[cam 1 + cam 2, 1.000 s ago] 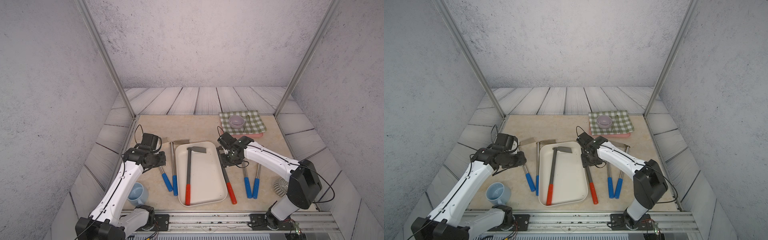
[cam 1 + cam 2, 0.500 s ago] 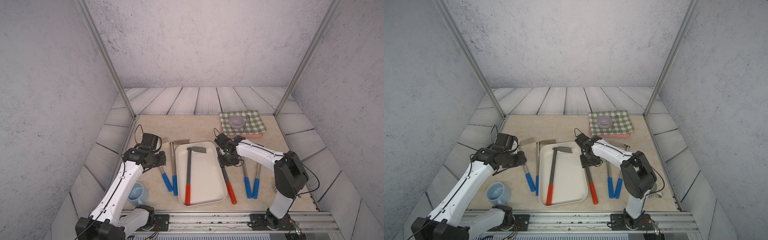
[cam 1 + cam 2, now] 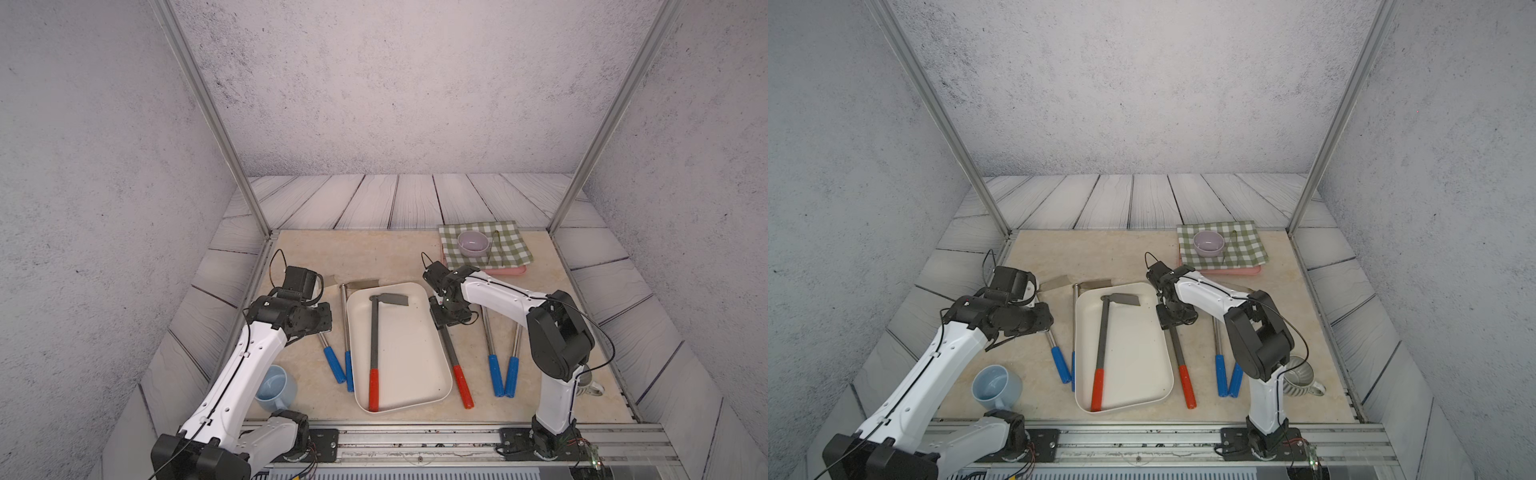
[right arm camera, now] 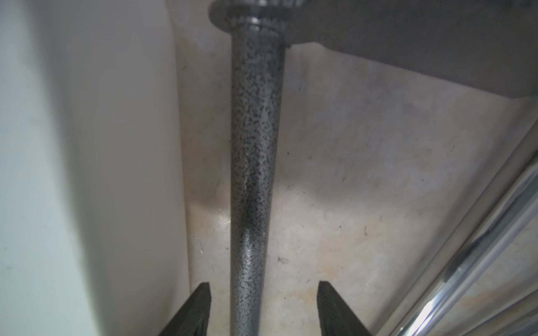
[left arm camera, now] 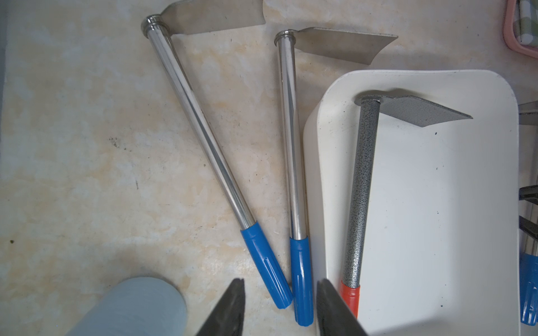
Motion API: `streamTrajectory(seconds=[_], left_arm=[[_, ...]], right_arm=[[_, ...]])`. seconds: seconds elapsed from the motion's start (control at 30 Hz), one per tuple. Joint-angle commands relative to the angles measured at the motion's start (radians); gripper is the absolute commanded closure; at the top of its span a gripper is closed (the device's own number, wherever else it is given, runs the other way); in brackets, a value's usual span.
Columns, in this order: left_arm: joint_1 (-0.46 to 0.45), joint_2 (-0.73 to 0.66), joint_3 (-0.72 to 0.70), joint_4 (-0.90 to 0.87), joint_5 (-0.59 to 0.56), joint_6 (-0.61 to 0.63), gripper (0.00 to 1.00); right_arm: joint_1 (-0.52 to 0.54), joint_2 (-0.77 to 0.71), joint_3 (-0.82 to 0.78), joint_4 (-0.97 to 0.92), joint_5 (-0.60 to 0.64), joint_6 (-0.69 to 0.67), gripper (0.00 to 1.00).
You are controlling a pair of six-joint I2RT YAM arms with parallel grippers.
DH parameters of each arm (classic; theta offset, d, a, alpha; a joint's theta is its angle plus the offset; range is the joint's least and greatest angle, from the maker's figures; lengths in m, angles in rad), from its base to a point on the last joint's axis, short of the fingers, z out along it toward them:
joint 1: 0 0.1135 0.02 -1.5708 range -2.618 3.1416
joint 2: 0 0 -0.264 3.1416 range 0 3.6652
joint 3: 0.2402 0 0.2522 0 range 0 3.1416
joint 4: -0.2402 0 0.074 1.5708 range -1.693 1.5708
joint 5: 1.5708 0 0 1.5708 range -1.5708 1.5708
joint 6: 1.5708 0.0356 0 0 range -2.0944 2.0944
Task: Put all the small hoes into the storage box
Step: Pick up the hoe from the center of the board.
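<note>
Beneath right hand [image 3: 451, 321], hoe [image 3: 451, 354] head mostly hidden

Blue mug [image 3: 276, 386], lilac bowl [image 3: 473, 244] on green checked cloth [image 3: 509, 249], pink tray [image 3: 509, 271] beneath

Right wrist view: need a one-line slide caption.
Right tool, open, flanks the grey hoe handle lying on the table beside the storage box; shiny hoe handles nearby.

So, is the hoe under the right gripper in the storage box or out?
Out: the hoe lies on the table beside the storage box, not inside.
</note>
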Motion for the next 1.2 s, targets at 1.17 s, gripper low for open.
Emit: streamTrajectory(seconds=[1.17], left_arm=[[0.000,0.042,-0.003,0.023,0.007,0.009,0.56]], right_arm=[[-0.033,0.165,0.053,-0.006,-0.090,-0.038,0.59]])
